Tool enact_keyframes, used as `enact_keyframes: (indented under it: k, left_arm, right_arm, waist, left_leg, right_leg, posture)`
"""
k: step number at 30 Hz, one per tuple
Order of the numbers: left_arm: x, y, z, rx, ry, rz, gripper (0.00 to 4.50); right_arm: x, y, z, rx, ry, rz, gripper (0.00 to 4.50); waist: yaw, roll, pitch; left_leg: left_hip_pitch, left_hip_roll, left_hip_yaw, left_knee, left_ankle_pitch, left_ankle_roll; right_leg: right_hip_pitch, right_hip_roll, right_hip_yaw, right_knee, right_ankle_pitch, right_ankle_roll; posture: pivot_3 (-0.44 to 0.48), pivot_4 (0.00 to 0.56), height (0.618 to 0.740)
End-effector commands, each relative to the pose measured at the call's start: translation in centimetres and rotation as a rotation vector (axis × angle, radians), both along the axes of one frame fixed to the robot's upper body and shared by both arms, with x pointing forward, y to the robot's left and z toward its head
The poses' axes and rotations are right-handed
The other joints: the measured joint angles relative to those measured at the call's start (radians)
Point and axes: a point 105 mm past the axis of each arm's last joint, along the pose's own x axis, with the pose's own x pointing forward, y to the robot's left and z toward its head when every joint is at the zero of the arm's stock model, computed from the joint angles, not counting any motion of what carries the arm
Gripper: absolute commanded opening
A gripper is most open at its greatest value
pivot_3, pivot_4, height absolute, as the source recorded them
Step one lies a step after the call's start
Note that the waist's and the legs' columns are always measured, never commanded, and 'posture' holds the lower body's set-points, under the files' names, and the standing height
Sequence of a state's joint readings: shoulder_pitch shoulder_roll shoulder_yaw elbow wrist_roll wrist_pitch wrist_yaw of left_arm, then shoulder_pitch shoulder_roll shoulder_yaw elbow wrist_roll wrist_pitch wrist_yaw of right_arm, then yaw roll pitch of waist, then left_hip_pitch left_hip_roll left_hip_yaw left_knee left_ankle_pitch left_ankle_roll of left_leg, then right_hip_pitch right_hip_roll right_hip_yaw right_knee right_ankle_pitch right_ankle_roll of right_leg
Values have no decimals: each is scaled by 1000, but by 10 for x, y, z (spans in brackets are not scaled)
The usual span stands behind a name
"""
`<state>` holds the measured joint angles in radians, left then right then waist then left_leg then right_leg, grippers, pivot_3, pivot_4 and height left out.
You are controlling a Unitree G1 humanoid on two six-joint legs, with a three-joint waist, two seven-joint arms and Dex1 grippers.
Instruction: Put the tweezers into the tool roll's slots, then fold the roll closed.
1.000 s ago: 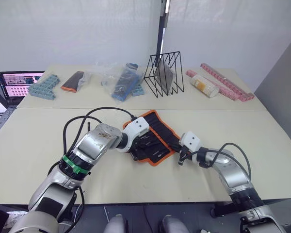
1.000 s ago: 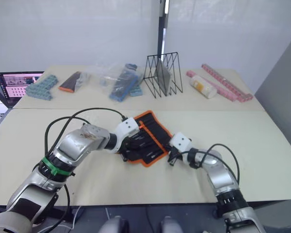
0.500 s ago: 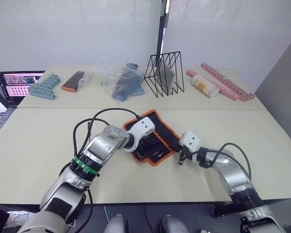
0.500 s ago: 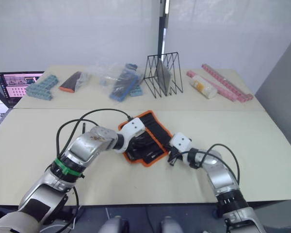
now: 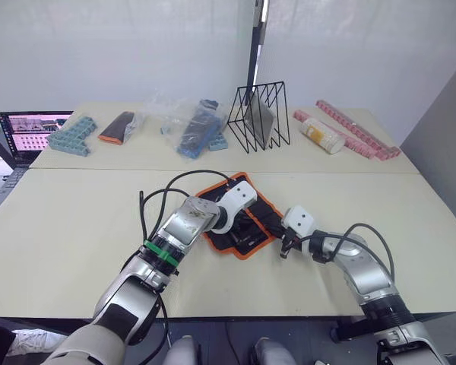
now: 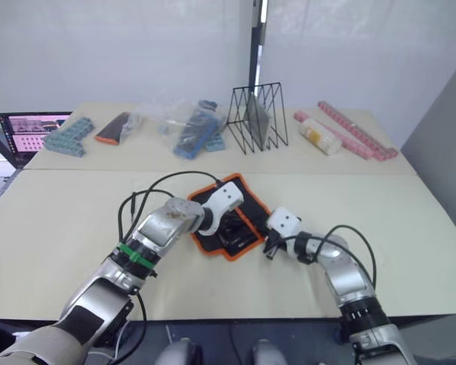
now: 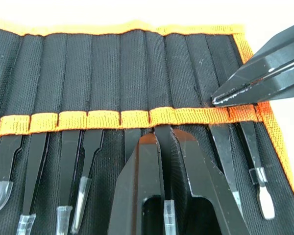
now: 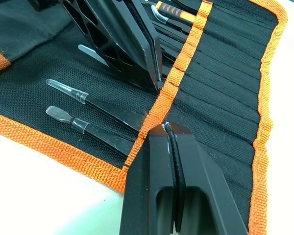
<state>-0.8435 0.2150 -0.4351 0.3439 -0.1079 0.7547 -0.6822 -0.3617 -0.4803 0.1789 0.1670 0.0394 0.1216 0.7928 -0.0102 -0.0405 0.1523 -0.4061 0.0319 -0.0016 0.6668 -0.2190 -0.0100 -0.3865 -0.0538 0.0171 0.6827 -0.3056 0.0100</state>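
Mid-table lies the roll (image 5: 239, 220), open; the left gripper (image 7: 164, 147), clamped on a tweezer (image 7: 169, 210), points it lengthwise into its slot (image 7: 162, 131), while the closed right gripper (image 8: 167, 128) pins the orange band beside it.

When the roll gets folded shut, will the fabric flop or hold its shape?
Probably floppy: the tool roll is thin woven fabric lying flat. The orange edging may stiffen its border slightly. The tweezers seated in the slots likely resist creasing across them.

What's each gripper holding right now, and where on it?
Left gripper is shut on a tweezer by its shaft, just below the slot's orange band. Right gripper is shut, tips pressing the tool roll, holding nothing.
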Motion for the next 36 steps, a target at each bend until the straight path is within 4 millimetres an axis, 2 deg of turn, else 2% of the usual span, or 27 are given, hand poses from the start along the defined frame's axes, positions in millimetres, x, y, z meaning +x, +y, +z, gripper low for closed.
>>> enact_keyframes:
  k: [1, 3, 7, 11, 13, 16, 19, 22, 25, 27, 29, 30, 33, 36]
  left_arm:
    - [7, -2, 8, 17, -59, 7, 41]
    - [6, 0, 9, 19, -58, 11, 41]
    - [1, 5, 15, 3, -45, 21, 1456]
    - [-5, 20, 24, -1, -51, 48, 2814]
    - [-7, 30, 28, -14, -46, 73, 3377]
    - [-3, 56, 36, -47, -47, 150, 4458]
    - [-1, 83, 57, -103, -79, 215, 4458]
    - [-1, 126, 74, -40, -166, 285, 4458]
    - [-11, 170, 90, -30, -208, 364, 4458]
    - [-18, 192, 93, -20, -238, 403, 4458]
    - [-24, 226, 86, 100, -289, 494, 4458]
    - [-29, 239, 84, 102, -294, 542, 4458]
    - [-45, 258, 83, 43, -324, 633, 4458]
    - [-69, 263, 85, -66, -377, 684, 4458]
  right_arm:
    - [-15, 4, -35, -52, 134, 17, 0]
    - [-15, 4, -36, -54, 137, 18, 0]
    - [-16, 5, -37, -60, 141, 23, 0]
    - [-14, 5, -38, -66, 144, 30, 0]
    - [-13, 6, -38, -67, 144, 34, 0]
    - [-10, 9, -39, -66, 145, 41, 0]
    - [-8, 11, -39, -65, 146, 52, 0]
    - [-5, 10, -40, -66, 148, 50, 0]
    - [-2, 9, -40, -70, 148, 51, 0]
    - [-1, 9, -42, -73, 150, 57, 0]
    - [-1, 10, -43, -75, 151, 67, 0]
    - [-1, 11, -43, -75, 152, 71, 0]
    - [0, 12, -43, -79, 154, 87, 0]
    - [0, 13, -43, -87, 158, 103, 0]
  waist:
    - [1, 0, 0]
    - [1, 0, 0]
    - [-3, 0, 0]
    - [-7, 0, 0]
    - [-9, 1, 0]
    - [-11, 1, 0]
    - [-10, 0, 0]
    - [-14, 1, 0]
    - [-24, 1, 0]
    - [-25, 1, 0]
    - [-26, 1, 0]
    - [-28, 1, 0]
    - [-24, -1, 0]
    - [-22, -3, -1]
  left_leg:
    - [0, 0, 0, 1, 0, 0]
    - [0, 0, 0, 1, 0, 0]
    - [-1, 0, 0, 2, 0, 0]
    - [-1, 1, -1, 1, 0, 0]
    - [-1, 1, -1, 1, 0, 0]
    - [0, 1, -1, 0, 0, 0]
    - [0, 2, -2, 0, 0, 0]
    - [0, 2, -2, 0, 0, 0]
    - [2, 2, -4, -2, 0, 0]
    - [3, 2, -6, -2, 0, 0]
    - [2, 2, -7, -2, 0, 0]
    - [3, 2, -6, -2, 0, 0]
    - [3, 2, -6, -3, 0, 0]
    - [3, 2, -6, -3, 0, 0]
  right_leg:
    - [0, 0, 0, 0, 0, 0]
    - [0, 0, 0, 1, 0, 0]
    - [0, 0, 0, 1, 0, 1]
    - [-1, 1, 0, 1, 0, 1]
    - [-1, 1, 1, 1, 0, 0]
    - [-1, 1, 1, 1, 0, 0]
    - [-1, 1, 0, 1, 0, 0]
    - [-2, 1, 1, 1, 0, 0]
    - [-2, 1, 1, 2, 0, 0]
    - [-1, 1, 1, 2, 0, 0]
    - [-1, 0, 1, 2, 0, 0]
    - [-1, -1, 1, 2, 0, 0]
    - [-2, -2, 0, 2, 0, 0]
    - [-1, -5, -1, 1, 0, 0]
  posture:
    - [0, 150, 685]
    - [0, 150, 685]
    - [0, 150, 685]
    - [0, 150, 685]
    - [0, 150, 685]
    - [0, 150, 685]
    - [0, 150, 685]
    - [0, 150, 685]
    - [0, 150, 685]
    - [0, 150, 685]
    - [0, 150, 685]
    - [0, 150, 685]
    - [0, 150, 685]
    - [0, 150, 685]
